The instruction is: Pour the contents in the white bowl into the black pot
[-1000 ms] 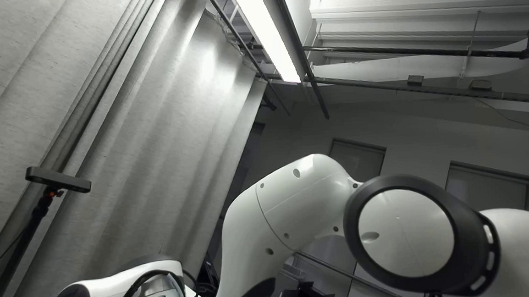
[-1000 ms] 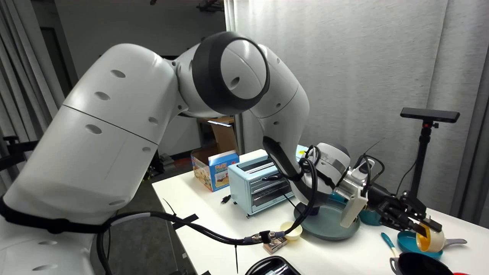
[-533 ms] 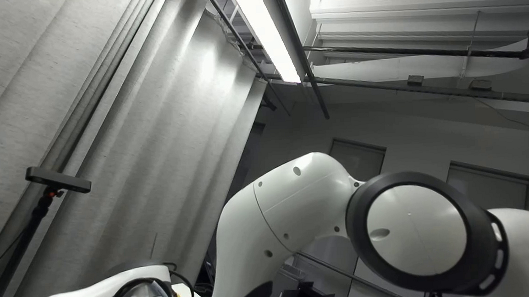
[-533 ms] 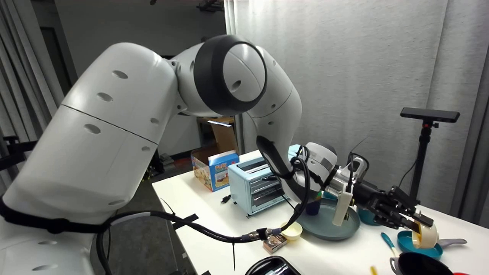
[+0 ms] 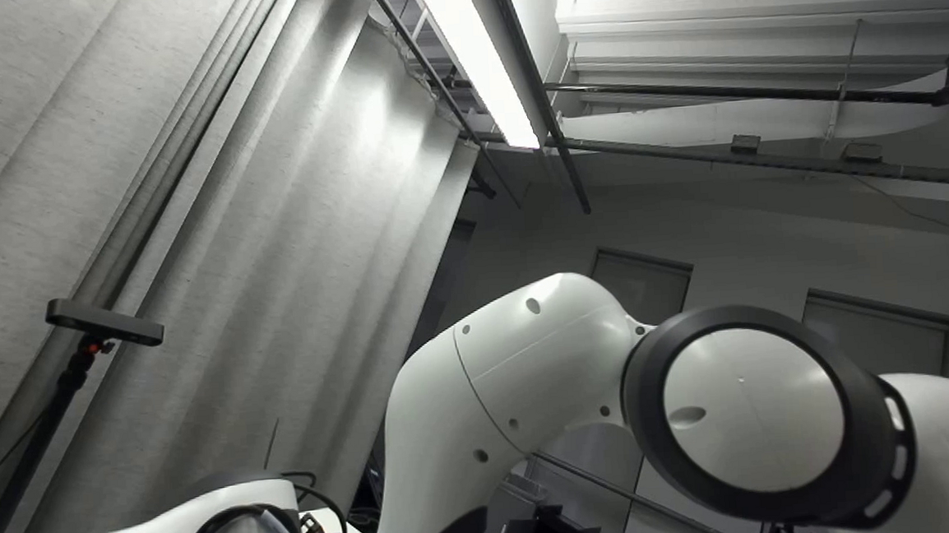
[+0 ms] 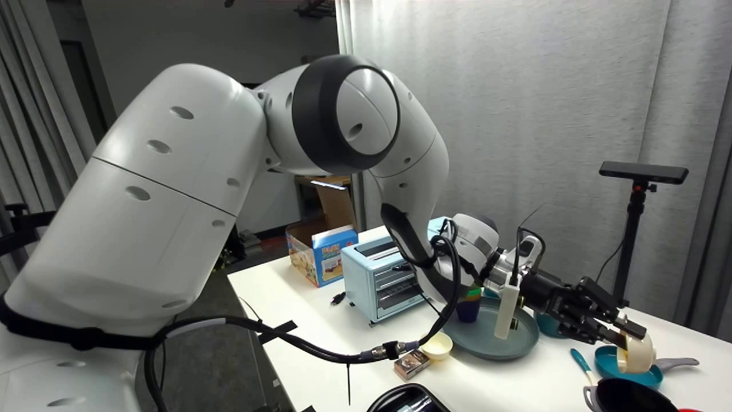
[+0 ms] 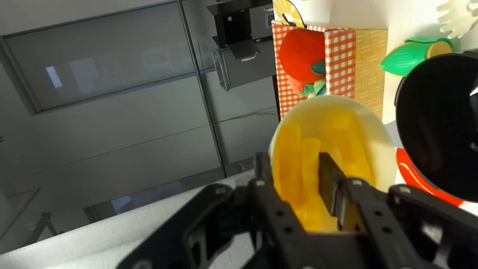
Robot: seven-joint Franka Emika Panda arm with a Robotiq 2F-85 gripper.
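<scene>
Your hand (image 6: 627, 334) is pinching the wall of the white bowl (image 6: 640, 353), and you are holding it tilted above the desk (image 6: 514, 389), near the black pot (image 7: 440, 127). Grasping and lifting are looking done; pouring is looking left to do, since yellow strips (image 7: 289, 149) are lying in the bowl and none is showing in the visible part of the pot. Left to right in the wrist view, you are counting at least three strips (overlapping, exact number unclear), one bowl, one checkered box (image 7: 340, 62), one green toy (image 7: 407, 58) and one pot.

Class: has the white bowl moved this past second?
Yes: in an exterior view, the white bowl has shifted left in the picture, relative to the grey pan handle.
</scene>
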